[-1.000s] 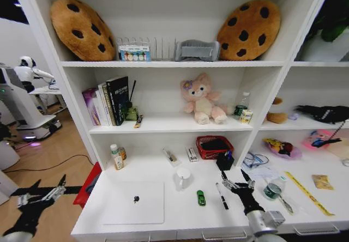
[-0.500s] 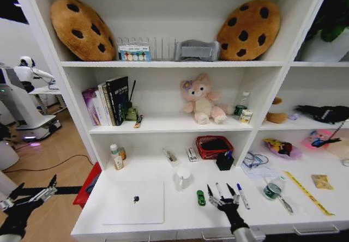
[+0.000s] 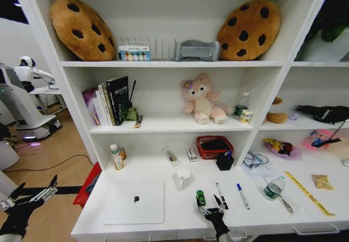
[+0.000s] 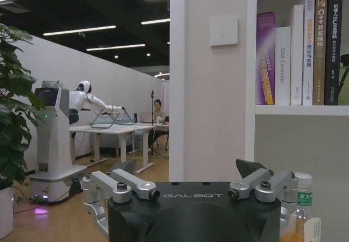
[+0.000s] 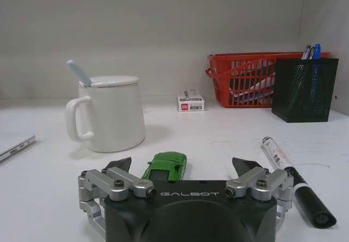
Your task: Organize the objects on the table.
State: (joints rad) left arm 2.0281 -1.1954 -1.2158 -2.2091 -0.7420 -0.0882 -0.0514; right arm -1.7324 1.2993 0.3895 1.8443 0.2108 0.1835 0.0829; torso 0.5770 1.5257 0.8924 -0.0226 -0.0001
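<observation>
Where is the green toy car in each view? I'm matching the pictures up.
Head view: green toy car on the desk's front part, just ahead of the right tool.
Right wrist view: car between the open fingers.
Left wrist view: not in it.
Shared landmark: white mug, beyond the car.

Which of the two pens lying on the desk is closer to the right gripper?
The black-capped marker, lying just beside the right gripper and next to the green toy car. The blue-capped pen lies farther off, toward the robot's right.
</observation>
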